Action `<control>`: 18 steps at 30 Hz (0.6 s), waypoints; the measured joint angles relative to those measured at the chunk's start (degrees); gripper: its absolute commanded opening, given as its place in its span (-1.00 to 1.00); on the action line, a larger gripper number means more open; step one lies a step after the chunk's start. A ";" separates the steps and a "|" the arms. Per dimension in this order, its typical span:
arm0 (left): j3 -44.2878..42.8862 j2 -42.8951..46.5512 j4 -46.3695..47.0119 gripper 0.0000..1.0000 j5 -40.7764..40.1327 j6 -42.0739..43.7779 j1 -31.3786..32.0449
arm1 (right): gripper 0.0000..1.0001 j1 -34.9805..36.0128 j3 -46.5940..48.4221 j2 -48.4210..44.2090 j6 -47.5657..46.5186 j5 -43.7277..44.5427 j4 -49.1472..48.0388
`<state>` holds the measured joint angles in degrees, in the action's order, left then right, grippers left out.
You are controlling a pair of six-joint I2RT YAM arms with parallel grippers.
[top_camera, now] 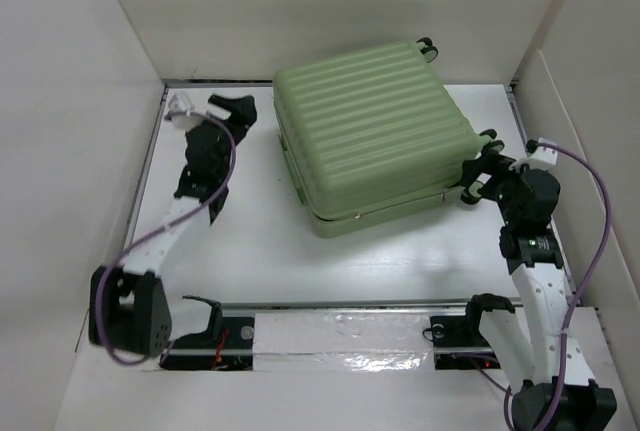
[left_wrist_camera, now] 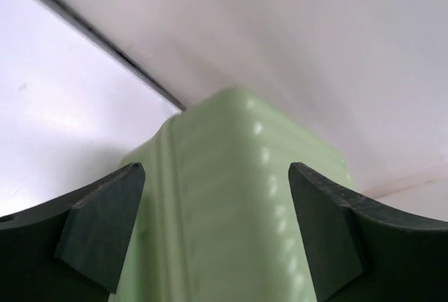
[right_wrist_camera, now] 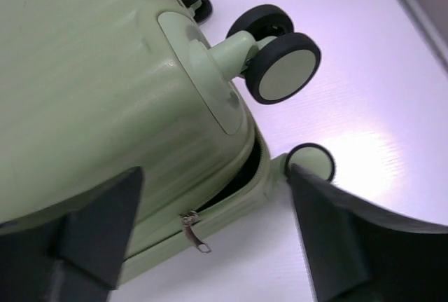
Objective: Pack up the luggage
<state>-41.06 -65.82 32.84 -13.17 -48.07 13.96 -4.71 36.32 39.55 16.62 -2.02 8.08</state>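
Left pincer (left_wrist_camera: 215,170), right pincer (right_wrist_camera: 215,171) agape beside luggage (top_camera: 370,131)

White table (top_camera: 250,251), plain white walls (top_camera: 300,1) on three sides, bright even light

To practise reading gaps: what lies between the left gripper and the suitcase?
Nothing. In the top view, only a narrow strip of bare white table separates the left gripper from the near corner of the light-green suitcase.
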 measured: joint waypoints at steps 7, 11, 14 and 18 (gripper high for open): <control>-33.83 -29.49 -8.26 0.93 12.68 3.98 -3.98 | 1.00 -3.15 3.30 4.92 4.35 -2.01 -2.08; -49.90 -43.28 -14.64 0.96 21.35 7.06 -6.91 | 1.00 -7.85 4.70 9.46 7.10 -6.21 -5.35; -59.76 -52.26 -19.32 0.96 25.70 8.72 -9.20 | 1.00 -12.48 6.29 12.55 8.59 -9.18 -6.10; -67.87 -60.06 -24.48 0.89 28.55 9.38 -11.15 | 0.21 -18.14 6.73 12.92 9.60 -9.62 -6.88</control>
<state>-108.92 -125.89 8.36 15.38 -38.70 2.81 -22.85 43.05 52.47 26.22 -11.64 1.19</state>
